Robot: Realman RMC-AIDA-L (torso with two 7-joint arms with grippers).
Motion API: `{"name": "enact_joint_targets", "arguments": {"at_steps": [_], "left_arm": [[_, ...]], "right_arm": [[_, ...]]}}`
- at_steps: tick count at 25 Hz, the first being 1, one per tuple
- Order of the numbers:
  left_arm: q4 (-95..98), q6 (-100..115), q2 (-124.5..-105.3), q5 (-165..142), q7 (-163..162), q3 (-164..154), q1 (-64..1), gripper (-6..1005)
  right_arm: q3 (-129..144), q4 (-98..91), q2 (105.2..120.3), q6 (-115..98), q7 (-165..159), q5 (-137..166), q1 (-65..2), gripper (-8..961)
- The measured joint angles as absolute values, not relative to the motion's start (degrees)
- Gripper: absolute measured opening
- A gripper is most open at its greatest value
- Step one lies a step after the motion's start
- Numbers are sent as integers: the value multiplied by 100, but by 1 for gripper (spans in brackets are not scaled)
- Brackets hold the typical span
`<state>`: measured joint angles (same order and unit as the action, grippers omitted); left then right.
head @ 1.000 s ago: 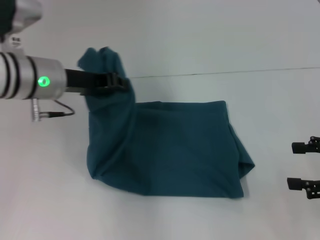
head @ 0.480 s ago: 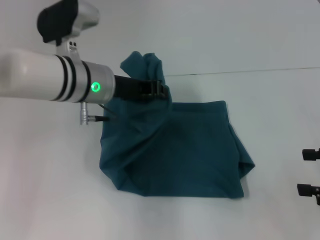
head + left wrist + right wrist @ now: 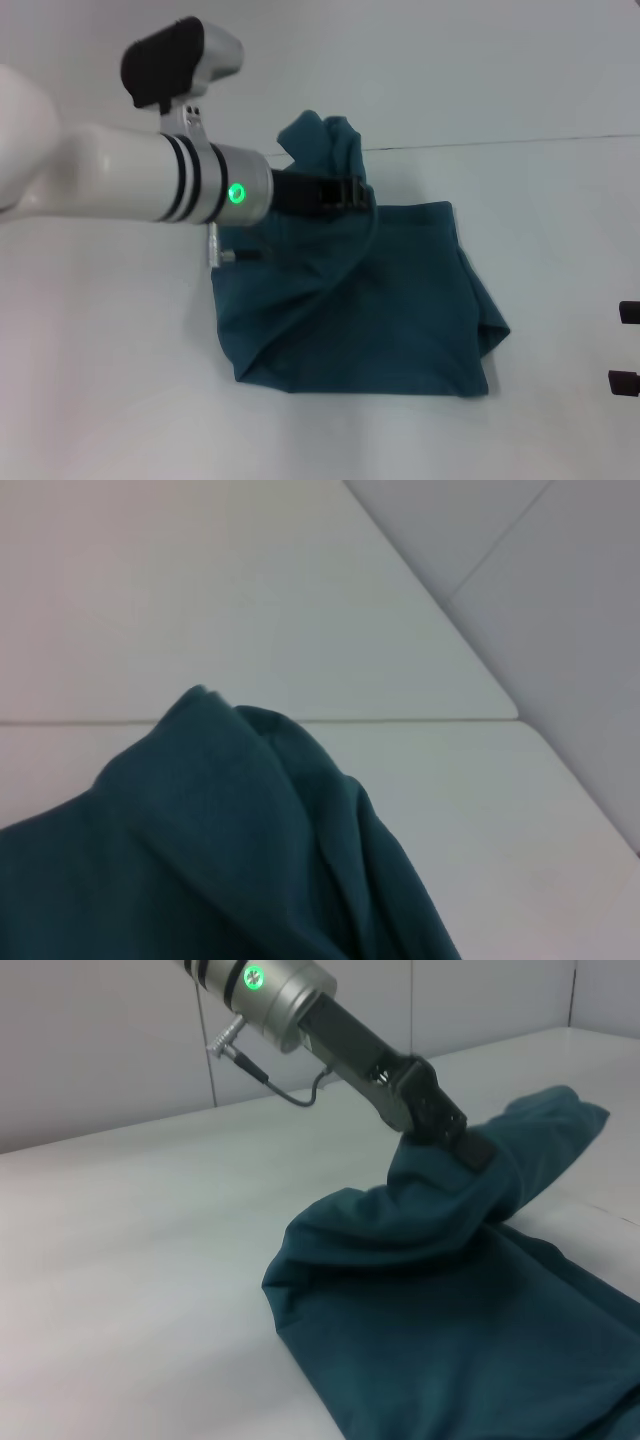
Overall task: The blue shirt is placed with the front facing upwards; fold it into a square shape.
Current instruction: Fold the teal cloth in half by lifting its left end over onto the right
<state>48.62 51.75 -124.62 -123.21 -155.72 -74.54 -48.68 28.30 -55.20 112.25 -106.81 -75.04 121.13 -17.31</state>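
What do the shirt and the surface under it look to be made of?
The blue shirt: soft matte knit, probably cotton, given its limp folds where the left end effector lifts it. The table: smooth, hard white surface, likely laminate.

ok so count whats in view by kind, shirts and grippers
blue shirt: 1, lifted at one part by the left gripper
grippers: 2, the left gripper shut on the shirt, the right gripper at the table's right edge, apart from the cloth
total: 3
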Motion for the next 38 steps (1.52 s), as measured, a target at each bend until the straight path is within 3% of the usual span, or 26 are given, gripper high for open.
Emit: {"name": "enact_joint_targets", "arguments": {"at_steps": [19,22,38], "left_arm": [[3898,4659,-12462,-10172,-14599,-7947,-4896,223],[3863,4686,-12458,-9961,-14340,-7916,-4896,453],[4034,4672,-12389,-9962,-12047,-6728,-4629,705]], "right_arm": [[2751,-5520,11242,-10635,-7500,12203,-1659,915],[2740,-5520,11264,-10613,-7494,12259,-1683,915],[2376,-5458,11445,-9646,-8616,12269,-2323,916]]}}
